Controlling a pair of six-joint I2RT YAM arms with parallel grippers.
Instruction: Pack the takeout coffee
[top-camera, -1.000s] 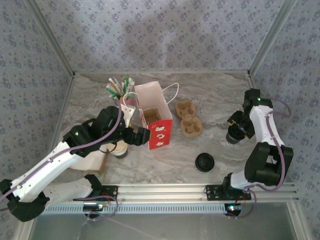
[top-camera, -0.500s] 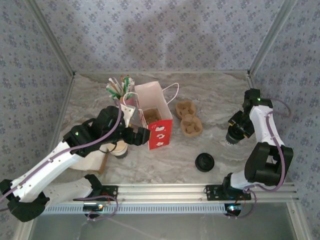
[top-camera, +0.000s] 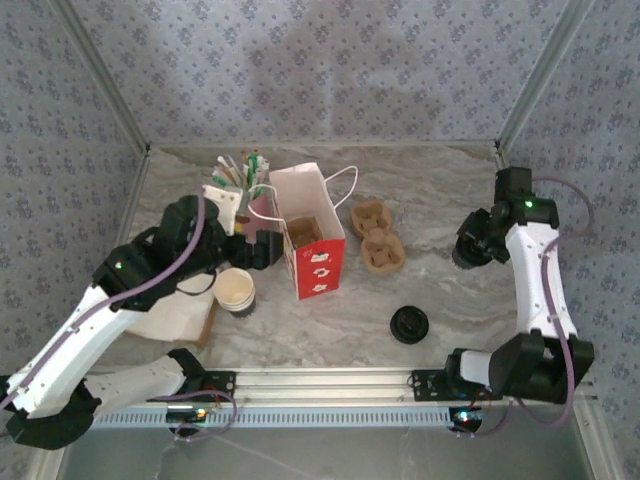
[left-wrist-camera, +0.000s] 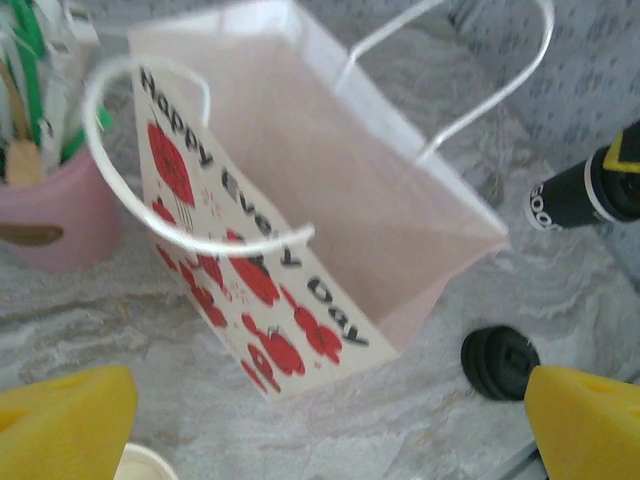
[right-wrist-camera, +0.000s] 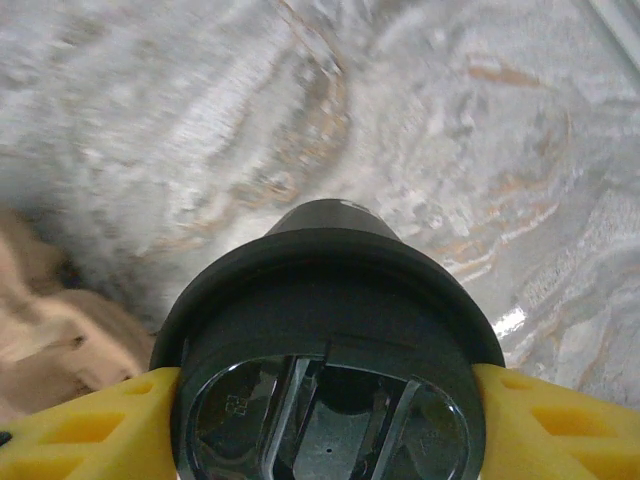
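1. Top external view showed the paper bag (top-camera: 312, 235) standing upright and open near the middle of the table.
2. The lidded cup (top-camera: 468, 248) was well to the right of the bag, beyond the pulp cup tray (top-camera: 375, 237) lying just beside the bag's right wall.
3. The right gripper (top-camera: 472, 243) was pinching that cup. In the right wrist view its yellow fingers (right-wrist-camera: 560, 430) pressed against both sides of the cup, just below the rim of the black lid (right-wrist-camera: 325, 330). Whether the cup's base had left the table could not be told.
4. The left gripper (left-wrist-camera: 325, 425) hung at the bag's left side with its fingers spread wide, holding nothing.
5. An open paper cup (top-camera: 235, 290) stood left of the bag and nearer the arms. A spare lid (top-camera: 409, 324) lay right of the bag, also nearer the arms. A pink stirrer pot (top-camera: 240, 185) stood behind the bag's left corner.
6. The cup probably had thin walls that would crush easily and a slick snap-on lid. The firmest hold looked to be just under the rim, with the cup kept upright.
7. The bag seemed light and floppy, and likely to tip if knocked. Its white handles (left-wrist-camera: 190, 160) flared out to either side of the mouth and could snag a cup on the way in.
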